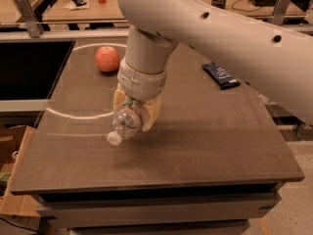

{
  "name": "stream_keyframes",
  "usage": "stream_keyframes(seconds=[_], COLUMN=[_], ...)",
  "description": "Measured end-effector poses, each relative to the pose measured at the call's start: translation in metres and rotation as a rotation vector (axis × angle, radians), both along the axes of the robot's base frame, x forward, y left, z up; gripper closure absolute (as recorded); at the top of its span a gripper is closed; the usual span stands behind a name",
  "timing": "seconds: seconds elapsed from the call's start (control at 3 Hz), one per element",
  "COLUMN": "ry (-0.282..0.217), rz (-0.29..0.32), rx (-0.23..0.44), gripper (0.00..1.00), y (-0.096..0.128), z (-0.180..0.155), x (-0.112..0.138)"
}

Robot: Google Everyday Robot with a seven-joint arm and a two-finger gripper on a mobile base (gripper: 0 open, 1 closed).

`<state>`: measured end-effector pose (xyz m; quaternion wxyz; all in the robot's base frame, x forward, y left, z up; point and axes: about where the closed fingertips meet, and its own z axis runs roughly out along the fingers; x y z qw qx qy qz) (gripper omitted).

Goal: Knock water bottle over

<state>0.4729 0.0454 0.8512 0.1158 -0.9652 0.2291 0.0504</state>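
Brown tabletop (205,141) carries a red apple (107,58) at its far left and a dark blue snack packet (221,75) at its right, both well apart from my gripper (133,117), which hangs over the middle-left. My tan fingers (149,114) are clamped around the water bottle (126,123), which tilts steeply with its white cap (114,138) pointing down toward the front left.

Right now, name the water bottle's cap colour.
White cap, camera view; water bottle tilted in the gripper over the table.
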Motion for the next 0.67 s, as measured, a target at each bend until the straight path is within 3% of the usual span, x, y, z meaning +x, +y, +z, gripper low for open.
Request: stream_keyframes(seconds=[0.33, 0.67], ry=[0.016, 0.012], rz=[0.013, 0.013], rx=[-0.013, -0.01], gripper=[1.0, 0.83], y=[0.0031, 0.0044], z=[-0.0077, -0.0077], x=[-0.0027, -0.0024])
